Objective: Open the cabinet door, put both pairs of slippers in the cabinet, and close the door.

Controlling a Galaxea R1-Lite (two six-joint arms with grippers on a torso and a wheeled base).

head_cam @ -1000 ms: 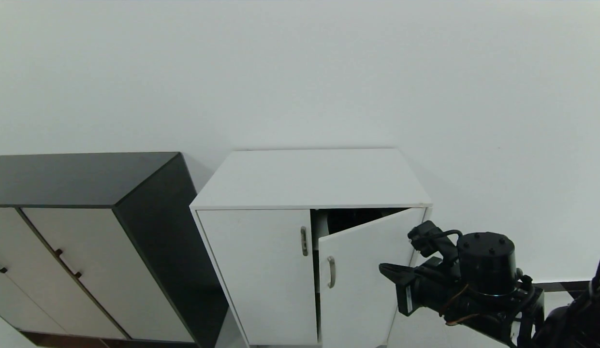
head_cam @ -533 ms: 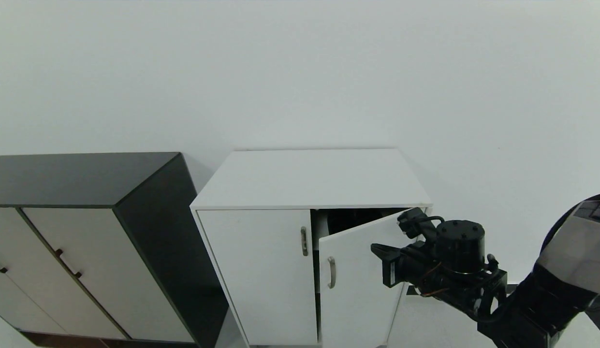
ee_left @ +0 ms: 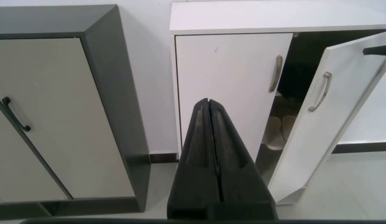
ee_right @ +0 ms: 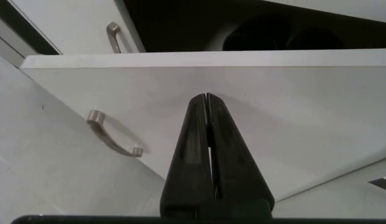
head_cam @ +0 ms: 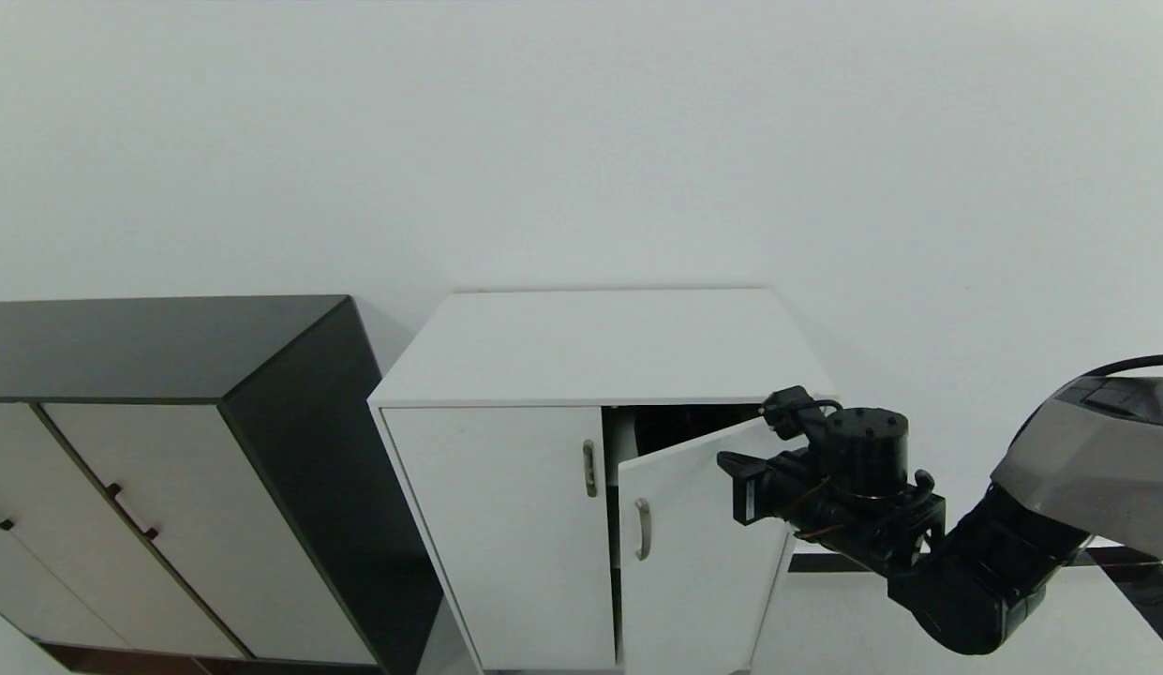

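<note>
White cabinet point(head_cam: 600, 342), right door point(head_cam: 698, 562) ajar. Right gripper point(ee_right: 209, 98) pinched closed, empty, tip at the door's outer face; contact unclear. Left gripper point(ee_left: 209, 102) clenched, empty, well apart from the cabinet. Pale slippers point(ee_left: 276, 129) inside, low down — partly hidden behind the door.

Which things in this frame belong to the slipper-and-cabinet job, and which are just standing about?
Job: white cabinet; its right door, ajar; pale slippers inside; right gripper, shut, at that door's face.

Just there: dark cabinet beside the white one; wall; left gripper, shut, apart from both cabinets.
</note>
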